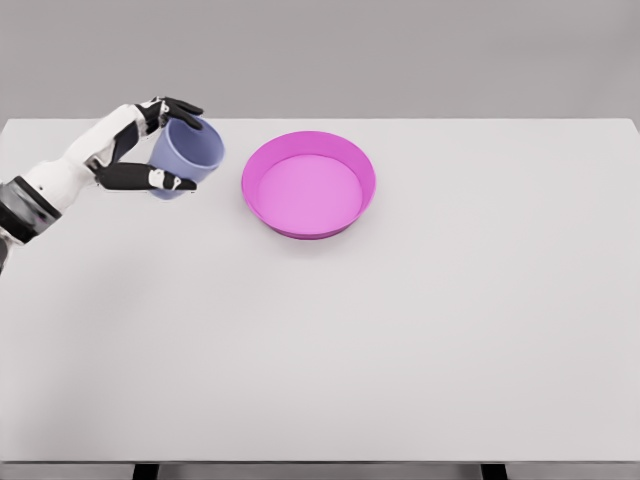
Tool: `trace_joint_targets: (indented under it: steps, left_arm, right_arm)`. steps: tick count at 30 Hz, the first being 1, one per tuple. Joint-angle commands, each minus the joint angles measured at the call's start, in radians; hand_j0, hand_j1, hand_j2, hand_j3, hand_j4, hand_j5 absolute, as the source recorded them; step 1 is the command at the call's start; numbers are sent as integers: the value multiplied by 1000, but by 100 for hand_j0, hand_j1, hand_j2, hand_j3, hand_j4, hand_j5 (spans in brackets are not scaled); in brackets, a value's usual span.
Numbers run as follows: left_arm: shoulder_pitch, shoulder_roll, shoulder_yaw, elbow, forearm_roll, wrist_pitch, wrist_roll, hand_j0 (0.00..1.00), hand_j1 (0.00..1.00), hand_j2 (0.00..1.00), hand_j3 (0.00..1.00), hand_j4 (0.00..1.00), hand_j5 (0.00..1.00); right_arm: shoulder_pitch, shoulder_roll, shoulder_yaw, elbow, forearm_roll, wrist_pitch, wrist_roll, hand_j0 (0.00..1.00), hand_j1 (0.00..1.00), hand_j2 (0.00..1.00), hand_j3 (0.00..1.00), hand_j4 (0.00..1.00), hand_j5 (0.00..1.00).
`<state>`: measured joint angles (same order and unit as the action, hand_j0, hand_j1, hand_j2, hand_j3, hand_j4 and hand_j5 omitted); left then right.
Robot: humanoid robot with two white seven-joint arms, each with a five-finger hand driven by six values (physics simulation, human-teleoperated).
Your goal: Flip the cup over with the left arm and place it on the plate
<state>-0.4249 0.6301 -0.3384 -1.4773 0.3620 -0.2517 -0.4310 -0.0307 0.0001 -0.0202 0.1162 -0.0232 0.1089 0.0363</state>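
Gripping cup [188,156], left hand [150,145], beside plate [308,184]

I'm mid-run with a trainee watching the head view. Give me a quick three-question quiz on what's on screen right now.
1. True or false: the cup already sits on the plate.
2. Which hand grips the cup? A) left hand B) right hand C) neither
3. Fill in: the cup is on the plate's ____ side in the picture.

Key: 1 false, it is held apart from the plate; 2 A; 3 left.
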Motion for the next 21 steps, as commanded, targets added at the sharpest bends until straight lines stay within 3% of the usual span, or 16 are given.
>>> trace_joint_targets:
  steps: [1, 10, 16, 21]
  left_arm:
    - [-2, -76, -4, 6, 14, -6, 8, 55, 55, 55, 55, 55, 55]
    - [-17, -297, -1, 74, 31, -11, 11, 56, 56, 56, 56, 56, 56]
    - [-28, -383, -4, 140, 55, -110, 57, 57, 57, 57, 57, 57, 57]
    - [-25, -405, -34, 181, 75, -241, 90, 56, 56, 56, 56, 56, 56]
  right_arm:
    - [0, 0, 0, 0, 0, 0, 1, 100, 100, 100, 100, 100, 100]
    - [0, 0, 0, 0, 0, 0, 1, 100, 100, 100, 100, 100, 100]
    - [0, 0, 0, 0, 0, 0, -1, 100, 100, 100, 100, 100, 100]
    - [0, 0, 0, 0, 0, 0, -1, 100, 100, 100, 100, 100, 100]
